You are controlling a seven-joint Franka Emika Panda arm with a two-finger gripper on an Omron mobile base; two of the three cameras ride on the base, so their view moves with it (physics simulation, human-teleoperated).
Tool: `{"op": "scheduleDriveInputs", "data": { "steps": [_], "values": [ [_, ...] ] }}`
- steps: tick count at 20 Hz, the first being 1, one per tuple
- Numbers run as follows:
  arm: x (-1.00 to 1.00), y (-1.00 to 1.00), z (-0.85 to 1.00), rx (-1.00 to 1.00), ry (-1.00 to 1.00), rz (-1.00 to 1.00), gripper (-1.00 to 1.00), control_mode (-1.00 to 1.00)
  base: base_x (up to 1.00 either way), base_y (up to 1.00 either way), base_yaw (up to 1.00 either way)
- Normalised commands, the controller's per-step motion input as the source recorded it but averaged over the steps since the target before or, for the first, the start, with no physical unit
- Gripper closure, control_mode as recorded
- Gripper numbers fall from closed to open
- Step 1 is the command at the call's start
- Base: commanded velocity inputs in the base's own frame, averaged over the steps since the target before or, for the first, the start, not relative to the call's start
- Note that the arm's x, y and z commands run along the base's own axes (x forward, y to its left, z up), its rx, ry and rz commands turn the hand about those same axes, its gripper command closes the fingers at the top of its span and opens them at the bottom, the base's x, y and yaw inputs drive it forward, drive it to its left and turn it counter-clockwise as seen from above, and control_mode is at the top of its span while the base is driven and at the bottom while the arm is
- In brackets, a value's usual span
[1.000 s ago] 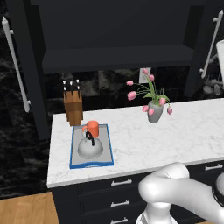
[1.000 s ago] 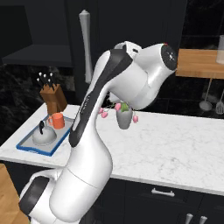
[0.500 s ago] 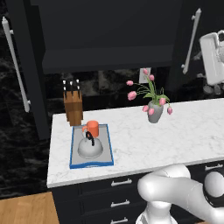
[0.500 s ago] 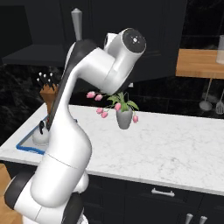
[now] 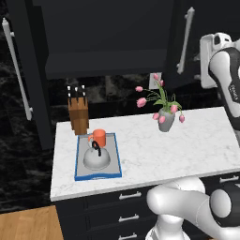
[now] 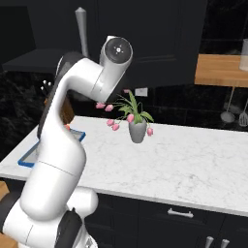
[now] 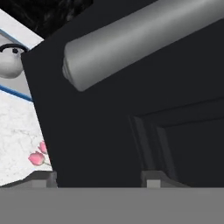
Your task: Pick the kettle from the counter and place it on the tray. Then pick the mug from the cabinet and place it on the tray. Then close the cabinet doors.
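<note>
**Kettle and mug on the tray; hand up at the right cabinet door**

The squat silver-grey kettle with the black arched handle [image 5: 97,158] sits on the flat grey tray with the raised blue rim [image 5: 78,164], and the small bright orange mug [image 5: 99,136] stands on the same tray just behind it. The tray lies at the left end of the white marble-patterned counter [image 5: 187,145], just in front of a brown wooden knife block [image 5: 78,116].

Above, the large black wall cabinet [image 5: 105,47] stands with its left black panel door [image 5: 28,70] swung wide and its right black panel door [image 5: 180,44] partly open.

In the hand view, the right door's silver bar handle [image 7: 144,39] lies close before the two-finger gripper [image 7: 101,179], whose tips stand well apart with the door's panel face between them; I cannot tell whether they touch it.

A grey vase of pink tulips [image 5: 165,118] stands mid-counter.
</note>
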Motion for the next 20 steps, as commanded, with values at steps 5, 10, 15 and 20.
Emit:
{"op": "scheduleDriveInputs", "data": {
  "steps": [5,10,15,20],
  "values": [
    [0.82,0.17,-0.17,0.0,-0.09,-0.16,-1.0,-1.0,0.0,0.0,0.0],
    [0.85,0.1,-0.1,0.0,-0.01,-0.18,-1.0,-1.0,0.0,0.0,0.0],
    [0.81,0.03,-0.09,-0.01,0.0,-0.19,-1.0,-1.0,0.0,0.0,0.0],
    [0.67,0.0,-0.18,-0.01,-0.04,-0.17,-1.0,-1.0,0.0,0.0,0.0]
  ]
}}
